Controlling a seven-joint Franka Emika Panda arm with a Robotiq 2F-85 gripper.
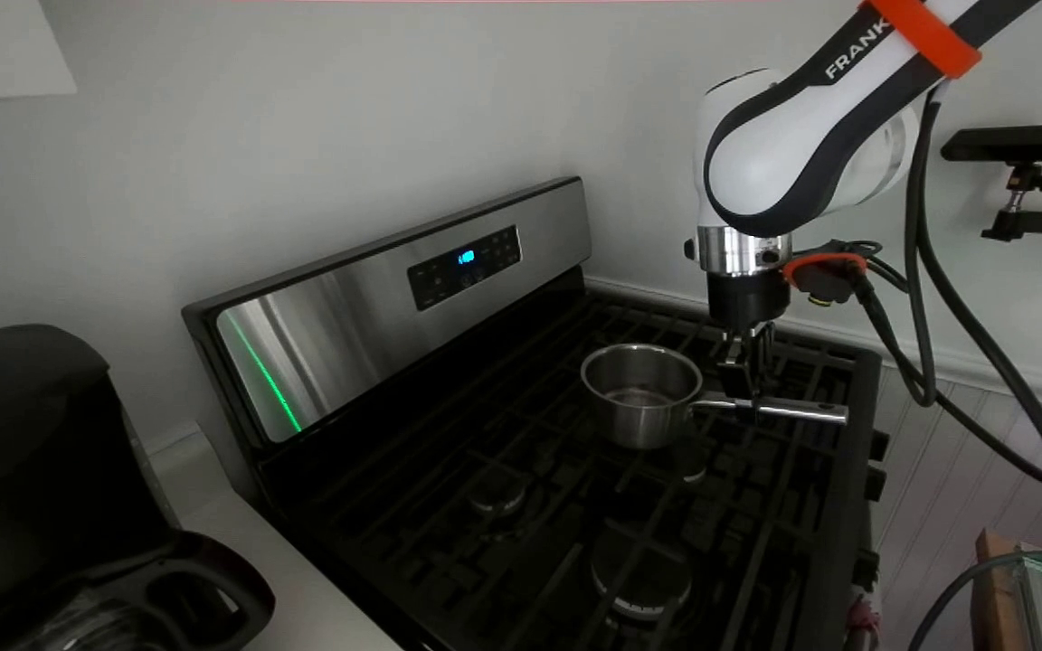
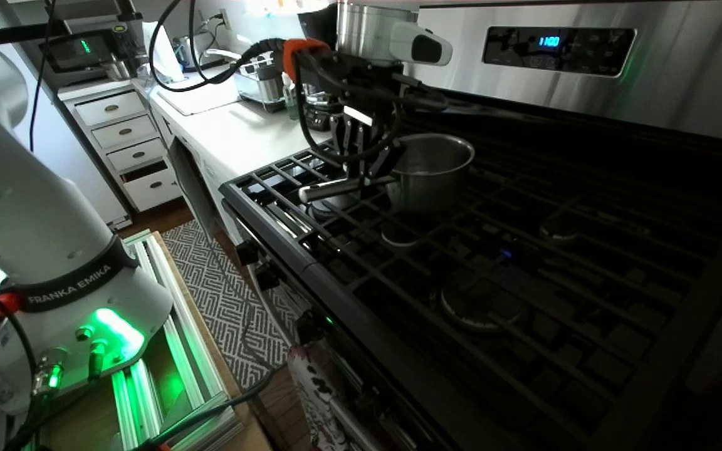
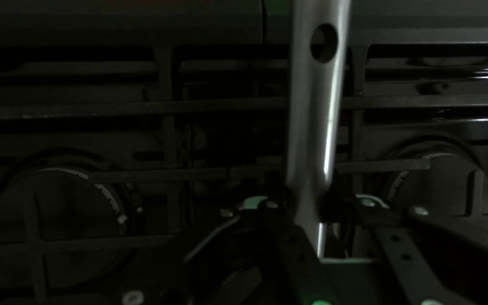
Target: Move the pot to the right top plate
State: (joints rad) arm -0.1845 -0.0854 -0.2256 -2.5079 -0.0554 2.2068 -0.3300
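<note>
The pot (image 1: 640, 420), a small shiny steel saucepan, is upright over the middle of the dark stove. It also shows in an exterior view (image 2: 431, 185); I cannot tell whether its base touches the grate. My gripper (image 1: 750, 398) points down and is shut on the pot's handle between rim and handle end. In the wrist view the fingers (image 3: 309, 201) flank the steel handle (image 3: 315, 123), and the pot's body is out of view. The right top plate (image 2: 559, 230) looks like the dark rear burner under grate bars near the control panel; elsewhere it is hidden or too dark.
The steel control panel (image 1: 331, 339) with blue display rises along the stove's back. A black coffee maker (image 1: 23, 452) stands beside the stove. The arm's cable (image 1: 1037, 425) hangs in a loop. Knobs (image 2: 248, 254) line the front edge. Grate bars (image 3: 100, 109) cross the stove top.
</note>
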